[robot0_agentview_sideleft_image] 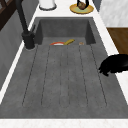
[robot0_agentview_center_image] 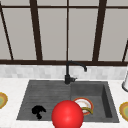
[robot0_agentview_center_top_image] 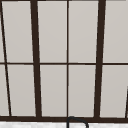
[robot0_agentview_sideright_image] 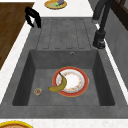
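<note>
My left hand point(robot0_agentview_center_image: 38, 111) hovers over the front edge of the grey drainboard point(robot0_agentview_center_image: 45, 97), on the sink's left half. Its fingers hang down, relaxed, with nothing in them. The same hand point(robot0_agentview_sideleft_image: 113, 65) shows in the left side view and, as the hand point(robot0_agentview_sideright_image: 33, 17), in the right side view. In the basin lies a white plate with a red rim point(robot0_agentview_sideright_image: 75, 82), and a banana point(robot0_agentview_sideright_image: 60, 85) rests across its edge. A large red ball point(robot0_agentview_center_image: 67, 115) covers the sink's front edge in the front view.
A black faucet point(robot0_agentview_center_image: 68, 72) stands behind the sink's middle. A small round object point(robot0_agentview_sideright_image: 38, 91) lies on the basin floor near the banana. Yellow plates sit on the counter at the left point(robot0_agentview_center_image: 2, 100) and right point(robot0_agentview_center_image: 124, 110). A white container point(robot0_agentview_center_image: 125, 83) stands at the right.
</note>
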You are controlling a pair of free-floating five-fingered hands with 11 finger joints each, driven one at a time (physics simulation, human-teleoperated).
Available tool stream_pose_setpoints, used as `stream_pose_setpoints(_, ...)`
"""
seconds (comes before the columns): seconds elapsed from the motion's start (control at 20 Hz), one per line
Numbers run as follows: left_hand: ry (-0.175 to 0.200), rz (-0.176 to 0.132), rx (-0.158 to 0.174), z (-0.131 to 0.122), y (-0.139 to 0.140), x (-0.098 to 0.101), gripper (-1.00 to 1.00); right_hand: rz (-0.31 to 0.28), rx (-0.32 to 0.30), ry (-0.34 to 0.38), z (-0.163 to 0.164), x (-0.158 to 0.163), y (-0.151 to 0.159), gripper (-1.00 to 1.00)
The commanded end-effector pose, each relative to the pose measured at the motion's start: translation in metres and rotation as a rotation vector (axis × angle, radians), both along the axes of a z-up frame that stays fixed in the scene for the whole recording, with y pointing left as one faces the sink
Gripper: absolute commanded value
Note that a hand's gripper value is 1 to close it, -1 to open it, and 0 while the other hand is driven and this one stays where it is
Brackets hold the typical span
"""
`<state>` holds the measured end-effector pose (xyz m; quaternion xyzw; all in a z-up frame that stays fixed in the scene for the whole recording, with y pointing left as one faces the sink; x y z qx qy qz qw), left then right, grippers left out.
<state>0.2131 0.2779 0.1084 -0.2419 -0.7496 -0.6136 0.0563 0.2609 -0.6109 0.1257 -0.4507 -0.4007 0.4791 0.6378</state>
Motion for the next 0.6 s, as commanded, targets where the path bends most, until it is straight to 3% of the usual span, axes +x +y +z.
stream_pose_setpoints(0.0, 0.0, 0.0, 0.0, 0.0, 0.0, 0.0, 0.0, -0.068, -0.058, -0.087, 0.012, 0.013, 0.01, 1.0)
stream_pose_setpoints(0.25, 0.0, 0.0, 0.0, 0.0, 0.0, 0.0, 0.0, -0.131, -0.062, -0.093, 0.033, 0.028, 0.028, 1.0)
stream_pose_setpoints(0.55, 0.0, 0.0, 0.0, 0.0, 0.0, 0.0, 0.0, -0.155, -0.081, -0.124, 0.066, 0.035, 0.064, 1.0)
